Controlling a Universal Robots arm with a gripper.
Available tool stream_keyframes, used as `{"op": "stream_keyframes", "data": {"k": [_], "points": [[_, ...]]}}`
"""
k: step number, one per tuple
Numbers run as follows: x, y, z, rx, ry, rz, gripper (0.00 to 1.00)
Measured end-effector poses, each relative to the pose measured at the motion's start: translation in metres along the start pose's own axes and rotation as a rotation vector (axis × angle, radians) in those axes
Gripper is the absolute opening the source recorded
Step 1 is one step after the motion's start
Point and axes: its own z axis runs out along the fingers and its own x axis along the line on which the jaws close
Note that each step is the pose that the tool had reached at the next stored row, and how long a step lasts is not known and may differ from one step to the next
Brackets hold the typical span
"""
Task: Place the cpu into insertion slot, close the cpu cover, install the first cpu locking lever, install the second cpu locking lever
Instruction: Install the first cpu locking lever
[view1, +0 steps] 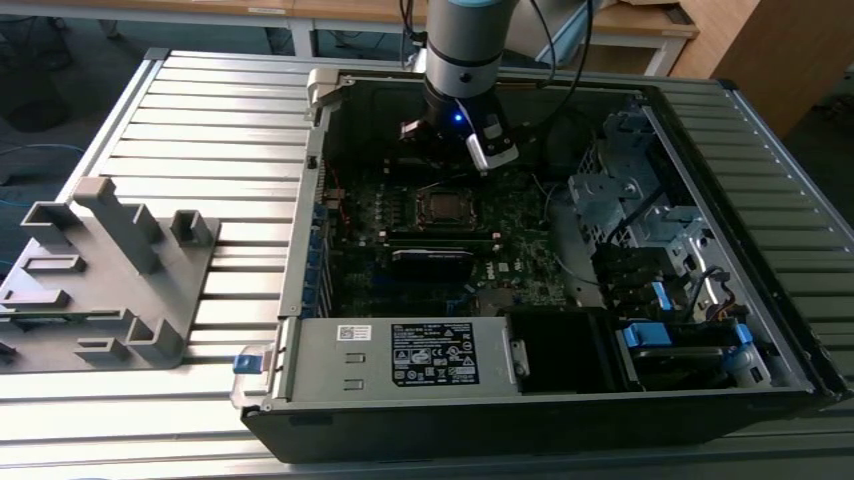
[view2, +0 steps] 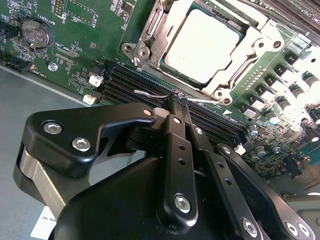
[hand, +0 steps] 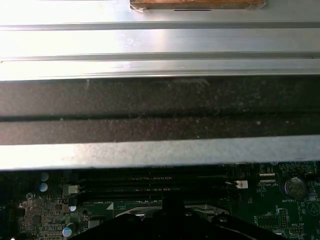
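One closed gripper (view2: 176, 101) hangs near one cpu (view2: 202, 45).

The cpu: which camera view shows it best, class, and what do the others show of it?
The second wrist view: the cpu sits large, its silver top framed by the cpu cover. In the exterior view it is a small square. The first wrist view faces the case wall.

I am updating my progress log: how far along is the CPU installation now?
Looks done: the cpu sits in the insertion slot, and the cpu cover lies flat around it. In hand: the shut claw is low beside a thin wire lever at the socket's edge; contact is unclear. Left: I cannot see either lever latched, so both locking steps seem open.
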Motion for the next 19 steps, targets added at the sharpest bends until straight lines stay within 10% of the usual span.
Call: {"op": "stream_keyframes", "data": {"k": [9, 14, 19], "points": [[0.0, -0.0003, 0.0016, 0.0022, -0.003, -0.001, 0.1], [0.0, -0.0004, 0.0022, 0.018, -0.0192, 0.007, 0.1], [0.0, -0.0004, 0.0022, 0.0197, -0.0209, 0.013, 0.1]]}}
